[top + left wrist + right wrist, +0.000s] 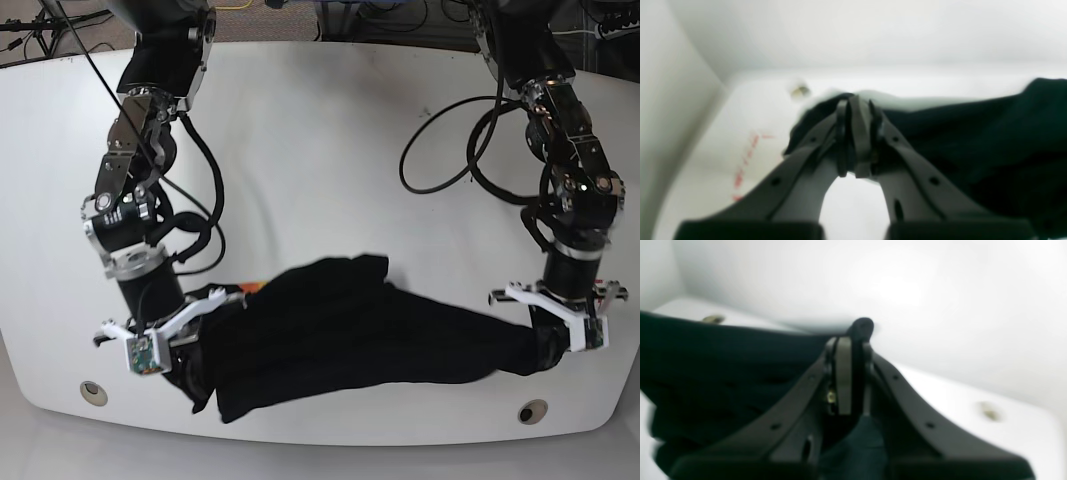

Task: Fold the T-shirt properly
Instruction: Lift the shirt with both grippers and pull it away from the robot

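Observation:
The black T-shirt (360,335) lies bunched and stretched across the near part of the white table (320,150), pulled taut between both arms. My left gripper (857,103) is shut on a fold of the shirt (973,140) at its right end in the base view (540,350). My right gripper (850,340) is shut on the shirt (723,373) at its left end in the base view (190,345). Both wrist views are blurred. The lettering and chest mark do not show.
The table's front edge (330,440) runs just below the shirt, with round holes at the front left (92,391) and front right (531,411). Black cables (440,150) hang from both arms over the table. Red marks (743,163) sit on the table surface.

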Controlling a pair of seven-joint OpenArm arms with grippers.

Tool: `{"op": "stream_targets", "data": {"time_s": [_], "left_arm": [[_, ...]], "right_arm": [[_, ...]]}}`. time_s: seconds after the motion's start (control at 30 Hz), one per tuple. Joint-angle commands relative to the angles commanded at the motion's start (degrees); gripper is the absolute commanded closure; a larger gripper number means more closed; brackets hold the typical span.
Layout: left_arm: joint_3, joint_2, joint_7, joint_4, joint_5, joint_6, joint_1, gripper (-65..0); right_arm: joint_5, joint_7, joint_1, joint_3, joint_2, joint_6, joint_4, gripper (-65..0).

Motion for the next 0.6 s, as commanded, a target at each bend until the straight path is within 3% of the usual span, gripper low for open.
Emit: {"op": "stream_targets", "data": {"time_s": [0.47, 0.6], "left_arm": [[0.09, -4.04, 6.42, -1.49, 0.09, 0.00, -23.38, 0.0], [0.09, -5.80, 8.26, -3.25, 0.09, 0.00, -29.80, 0.0]], "right_arm": [[0.09, -4.40, 22.68, -0.09, 3.08, 0.09, -5.54, 0.0], [0.09, -4.92, 28.75, -0.18, 4.40, 2.29, -7.65, 0.0]]}}
